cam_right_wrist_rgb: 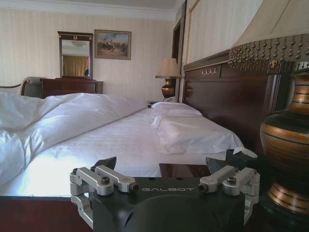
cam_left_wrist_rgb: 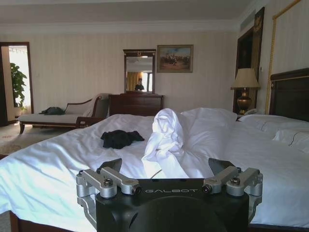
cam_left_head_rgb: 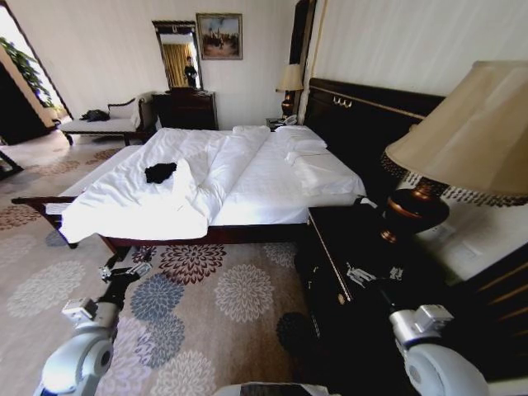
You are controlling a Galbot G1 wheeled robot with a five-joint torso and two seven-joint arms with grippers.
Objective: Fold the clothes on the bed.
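T-shirt [cam_left_head_rgb: 160,172] lies crumpled on the bed [cam_left_head_rgb: 272,177], near the foot edge on the robot's left, beside a duvet ridge. Left pincer [cam_left_head_rgb: 125,269] and right pincer [cam_left_head_rgb: 373,275] both released, empty, short of the bed. Looks light, limp cotton: will sag, so probably grab shoulders or hem.

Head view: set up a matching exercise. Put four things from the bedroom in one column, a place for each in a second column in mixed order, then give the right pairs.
Things:
1. black T-shirt
2. near lamp
3. framed painting
4. left hand

Places:
A. on the far wall beside the mirror
B. over the flowered carpet, short of the bed
C. crumpled on the white duvet
D. on the dark nightstand by the headboard

Pairs: 1-C, 2-D, 3-A, 4-B
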